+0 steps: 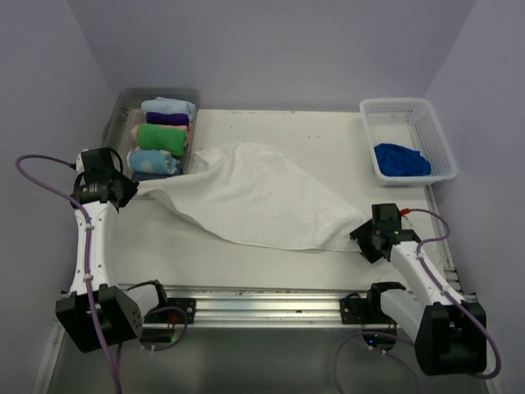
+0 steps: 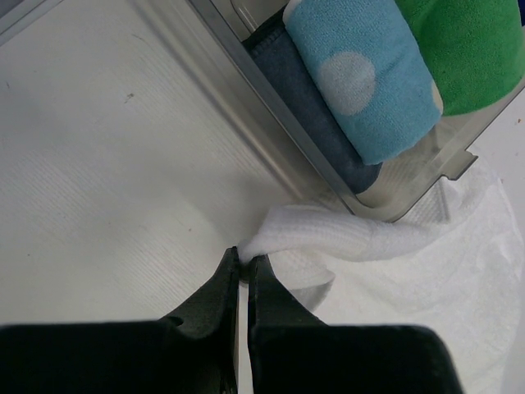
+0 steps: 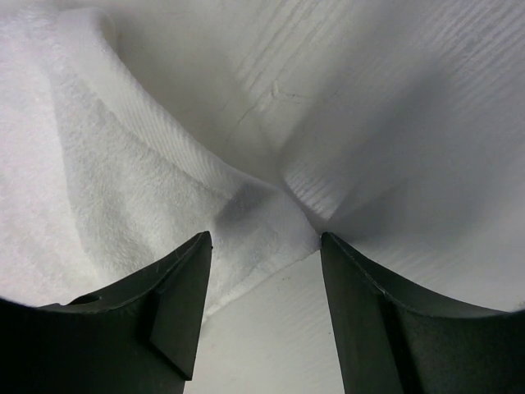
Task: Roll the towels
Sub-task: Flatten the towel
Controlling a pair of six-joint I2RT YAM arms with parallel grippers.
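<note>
At the left edge of the table (image 1: 287, 123), the left end effector (image 2: 244, 264) is pinched fully closed on one corner of the white towel (image 2: 344, 238). The cloth comes out from between its tips as a thick fold. Just beyond that corner stands a clear bin (image 2: 254, 107) of rolled cloths, among them a dotted towel (image 2: 361, 74) and a green towel (image 2: 476, 49). The white cloth's edge lies close against the bin's near end.

From that pinch the towel runs slantwise across the table, its long axis going from far left down to near right, loosely bunched rather than flat. It ends at the right end effector (image 3: 262, 246). That one stands with its jaws well apart and has hold of nothing. The towel's near-right corner lies on the table directly ahead of it, in the gap between the two fingers. Whether either finger touches the cloth I cannot tell.

So the coming move likely turns on that corner. It points straight into the open right jaws, so closing there would give both arms a hold at opposite ends of the long axis, ready to pull the cloth flat before rolling.

The blue towel (image 1: 402, 158) sits crumpled in the white basket (image 1: 395, 103) at the far right, well apart from both arms and nearer the right one.
</note>
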